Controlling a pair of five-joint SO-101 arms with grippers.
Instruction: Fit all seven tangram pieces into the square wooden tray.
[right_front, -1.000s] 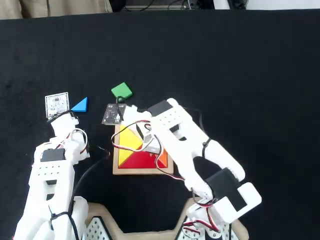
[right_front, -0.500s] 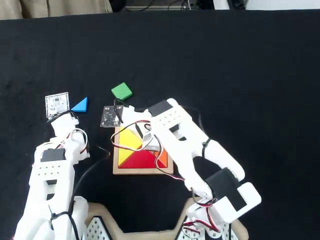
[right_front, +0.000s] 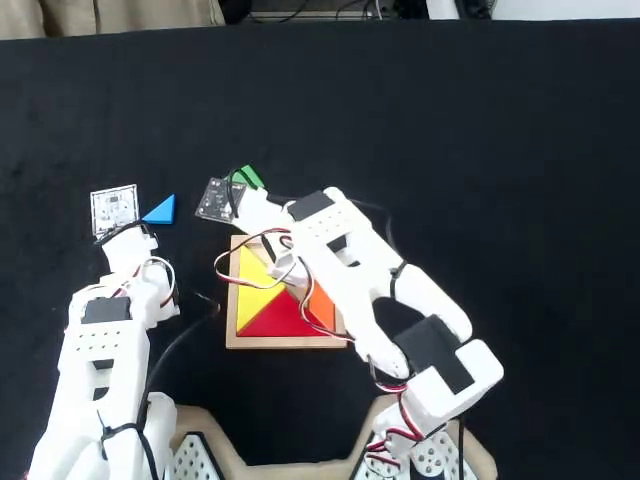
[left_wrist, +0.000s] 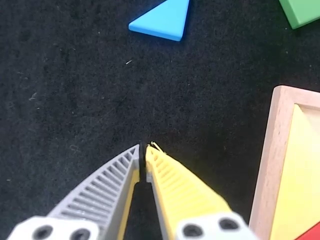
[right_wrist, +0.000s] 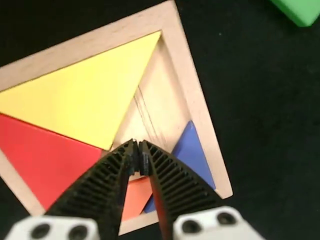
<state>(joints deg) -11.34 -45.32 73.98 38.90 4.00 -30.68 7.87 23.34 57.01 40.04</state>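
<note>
right jaws shut, empty, over the bare gap in the tray (right_wrist: 199, 95) between yellow piece (right_wrist: 85, 95) and navy piece (right_wrist: 192, 152); red piece (right_wrist: 45, 160) and orange piece (right_wrist: 137, 197) seated too. left jaws shut, empty, over bare tabletop (left_wrist: 75, 75) beside the tray. seemingly between pieces: next calls for opening on the green square (right_wrist: 300, 11) or blue triangle (left_wrist: 162, 21), both loose beyond the tray, neither blocked.

The left arm (right_front: 100, 350) stands at the near left, stretched away from its base, the left gripper (left_wrist: 144, 150) empty with its fingers pressed together. The right arm (right_front: 350, 270) bends from the near right toward the far left, the right gripper (right_wrist: 136, 150) likewise pinched together, holding nothing.
</note>
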